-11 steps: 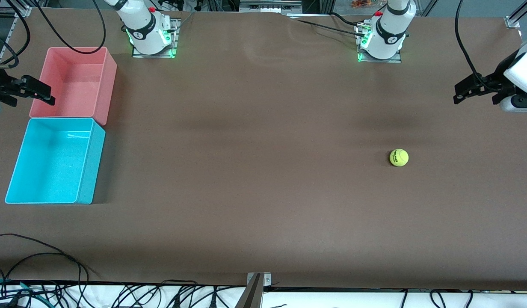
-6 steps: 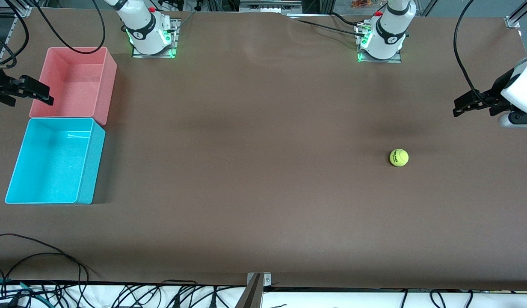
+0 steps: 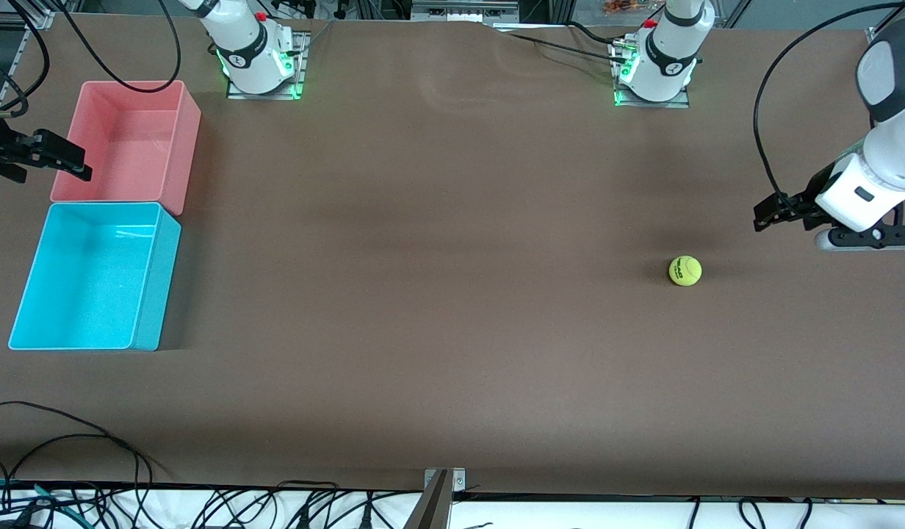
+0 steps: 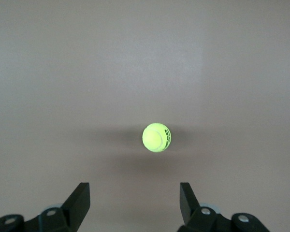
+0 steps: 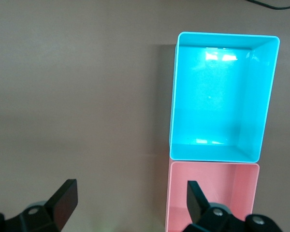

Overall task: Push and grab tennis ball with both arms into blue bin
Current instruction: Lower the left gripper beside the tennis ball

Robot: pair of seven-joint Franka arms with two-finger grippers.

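Note:
The yellow-green tennis ball (image 3: 685, 270) lies on the brown table toward the left arm's end; it also shows in the left wrist view (image 4: 156, 137). My left gripper (image 3: 768, 218) is open and empty in the air beside the ball, toward the left arm's end of the table; in its wrist view (image 4: 134, 199) the ball lies ahead of the open jaws. The blue bin (image 3: 96, 275) stands empty at the right arm's end and shows in the right wrist view (image 5: 222, 96). My right gripper (image 3: 59, 163) is open and empty, by the pink bin's outer wall (image 5: 130, 200).
A pink bin (image 3: 129, 139) stands against the blue bin, farther from the front camera; it also shows in the right wrist view (image 5: 210, 198). Cables (image 3: 70, 470) lie along the table's front edge. A metal bracket (image 3: 441, 488) sits at the middle of that edge.
My left gripper has come down and moved toward the tennis ball, its arm swinging into view. The ball, the bins and my right gripper have stayed put.

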